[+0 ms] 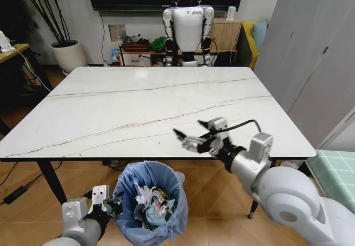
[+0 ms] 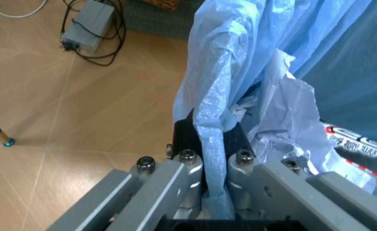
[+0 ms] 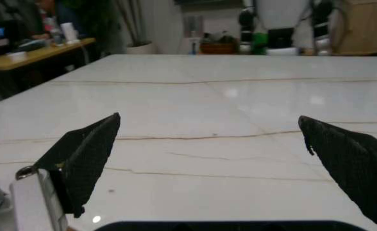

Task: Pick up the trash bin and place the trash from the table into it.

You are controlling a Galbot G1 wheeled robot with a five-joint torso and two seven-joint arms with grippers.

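Observation:
The trash bin (image 1: 148, 201), lined with a crinkly light-blue bag, hangs just below the front edge of the white marble-look table (image 1: 138, 102). My left gripper (image 1: 108, 201) is shut on its near-left rim; in the left wrist view the left gripper (image 2: 214, 144) pinches the rim and bag (image 2: 207, 96). Inside the bin lies trash (image 1: 152, 199): crumpled white paper (image 2: 284, 110) and a red-and-white wrapper (image 2: 358, 144). My right gripper (image 1: 189, 128) hovers open high over the table's front right part. In the right wrist view the right gripper (image 3: 217, 154) has nothing between its black fingers (image 3: 86, 154).
A white humanoid robot (image 1: 188, 27) stands at the table's far side before a low shelf. A potted plant (image 1: 67, 55) and a wooden desk (image 1: 14, 49) are far left, grey cabinets (image 1: 316, 52) right. A power brick (image 2: 89, 24) with cables lies on the floor.

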